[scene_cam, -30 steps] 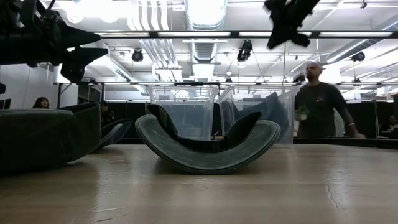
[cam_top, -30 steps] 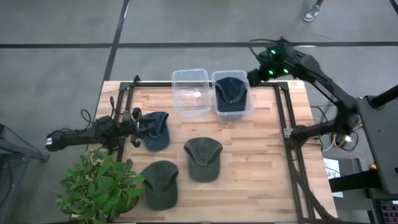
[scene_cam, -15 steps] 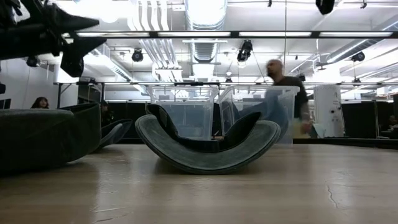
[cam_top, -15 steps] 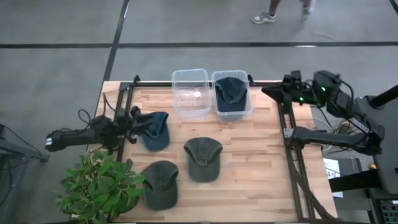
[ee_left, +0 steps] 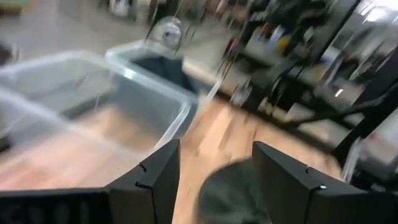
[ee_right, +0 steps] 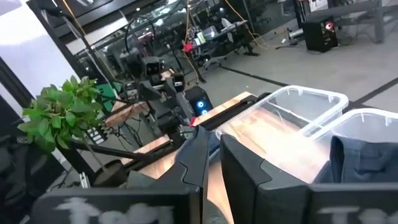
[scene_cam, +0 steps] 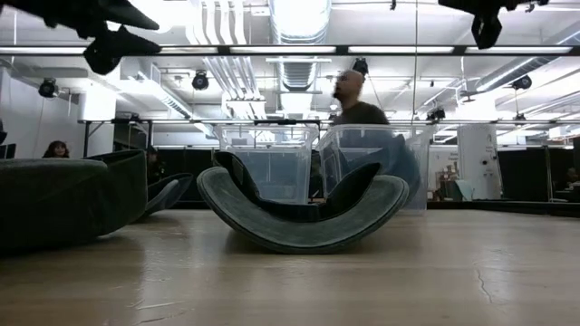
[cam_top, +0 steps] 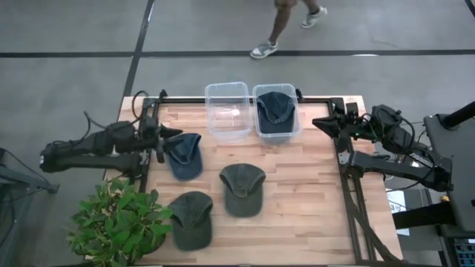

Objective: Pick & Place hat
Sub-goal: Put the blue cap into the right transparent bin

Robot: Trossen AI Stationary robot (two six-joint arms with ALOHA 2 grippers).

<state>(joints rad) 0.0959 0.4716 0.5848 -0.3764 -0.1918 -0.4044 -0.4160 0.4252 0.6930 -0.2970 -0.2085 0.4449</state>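
1. A pale wooden-plank worktop (cam_top: 297, 178) carries two clear plastic bins at its 12 o'clock edge: the empty left bin (cam_top: 227, 111) touches the right bin (cam_top: 276, 113), which holds a dark navy cloth cap (cam_top: 276, 108).
2. A second blue cloth cap (cam_top: 185, 156) lies at 9 o'clock, just beside the left gripper (cam_top: 169, 135), which hangs over the cap's upper edge with its fingers (ee_left: 155, 180) spread apart and empty.
3. Two olive-green caps rest nearer 6 o'clock: one at centre (cam_top: 243, 190), the other (cam_top: 192, 219) toward 7 o'clock, beside a leafy green potted plant (cam_top: 119, 222).
4. The right gripper (cam_top: 323, 123) waits at 2 o'clock just inside the worktop's edge, its fingers (ee_right: 199, 155) drawn nearly together, holding nothing.
5. A person (scene_cam: 355, 104) walks behind the bins.
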